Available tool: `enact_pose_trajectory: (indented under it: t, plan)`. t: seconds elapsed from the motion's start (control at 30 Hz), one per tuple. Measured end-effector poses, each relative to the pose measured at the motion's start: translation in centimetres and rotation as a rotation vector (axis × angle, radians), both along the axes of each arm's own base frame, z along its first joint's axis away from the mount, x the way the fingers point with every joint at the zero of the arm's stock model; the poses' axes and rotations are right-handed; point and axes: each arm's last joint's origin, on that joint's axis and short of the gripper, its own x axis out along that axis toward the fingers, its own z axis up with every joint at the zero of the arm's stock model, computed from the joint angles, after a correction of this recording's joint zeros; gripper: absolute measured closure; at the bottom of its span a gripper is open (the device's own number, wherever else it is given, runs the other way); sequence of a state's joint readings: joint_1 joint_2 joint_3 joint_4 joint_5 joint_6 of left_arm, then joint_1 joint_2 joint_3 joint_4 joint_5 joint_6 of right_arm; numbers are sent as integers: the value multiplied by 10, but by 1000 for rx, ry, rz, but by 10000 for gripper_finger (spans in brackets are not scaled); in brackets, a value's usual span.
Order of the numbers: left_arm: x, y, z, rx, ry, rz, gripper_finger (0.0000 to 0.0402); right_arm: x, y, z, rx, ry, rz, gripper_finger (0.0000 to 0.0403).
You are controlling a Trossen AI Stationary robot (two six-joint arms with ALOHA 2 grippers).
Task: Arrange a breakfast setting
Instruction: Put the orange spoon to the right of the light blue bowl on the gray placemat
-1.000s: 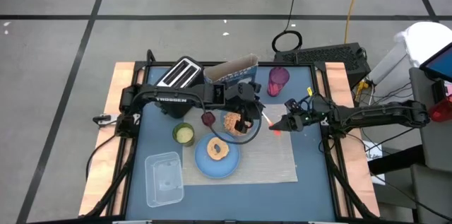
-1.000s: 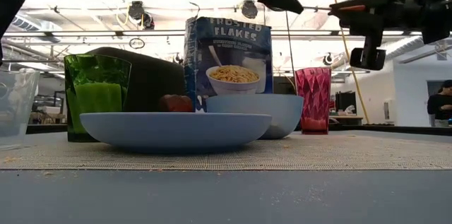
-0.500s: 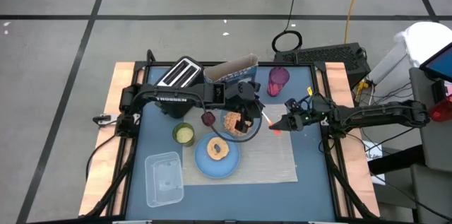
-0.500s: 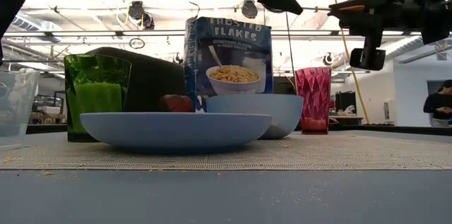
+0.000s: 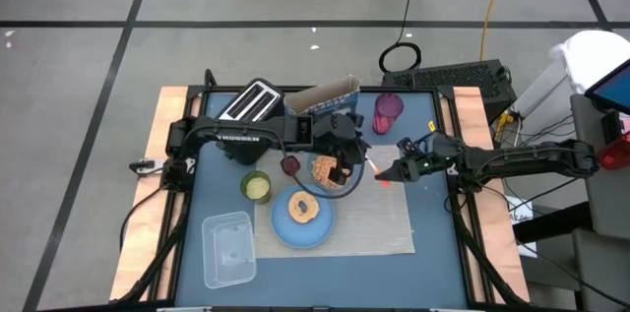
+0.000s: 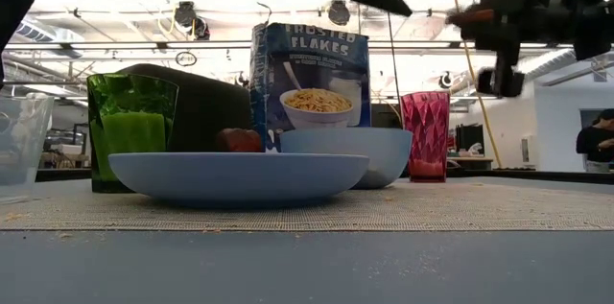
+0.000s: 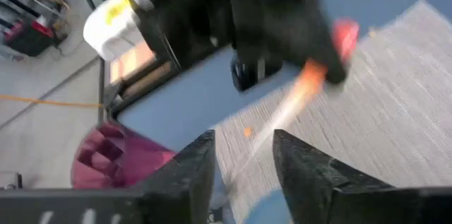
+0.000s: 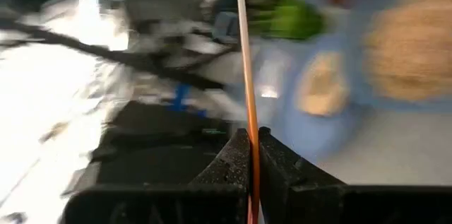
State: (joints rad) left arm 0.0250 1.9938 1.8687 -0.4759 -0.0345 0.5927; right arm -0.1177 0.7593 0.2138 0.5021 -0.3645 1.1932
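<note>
High view | right gripper [image 5: 395, 171] clamps spoon [image 8: 245, 75] over placemat [image 5: 379, 216] back edge | left gripper [image 5: 345, 163] jaws apart above bowl [image 5: 331, 171]

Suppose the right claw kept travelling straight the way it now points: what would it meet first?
Probably the left claw, which hangs over the blue bowl right ahead. The right claw, shut on the orange-handled spoon, points across the table at it. Heights are unclear from above, so it might pass over the bowl instead.
</note>
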Motion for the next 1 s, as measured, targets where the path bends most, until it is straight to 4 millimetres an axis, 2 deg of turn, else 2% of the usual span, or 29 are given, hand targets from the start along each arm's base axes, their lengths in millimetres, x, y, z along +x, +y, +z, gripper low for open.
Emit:
enact_pose_trajectory:
  t: [0.13,0.27,0.37,0.67,1.0]
  plan:
    - [-1,-1,8,-1,-38,-4,210,-1,-1,-7,13,59,-19,401]
    - [0,-1,5,0,-29,-4,160,-1,0,-7,9,62,-3,401]
    - [0,0,5,-7,-34,5,139,-1,0,-10,10,91,-5,401]
    - [-10,-1,8,-77,32,54,133,-4,0,-10,34,119,-18,401]
    - [-34,-1,18,-123,149,97,133,-21,-3,-26,-4,338,-177,401]
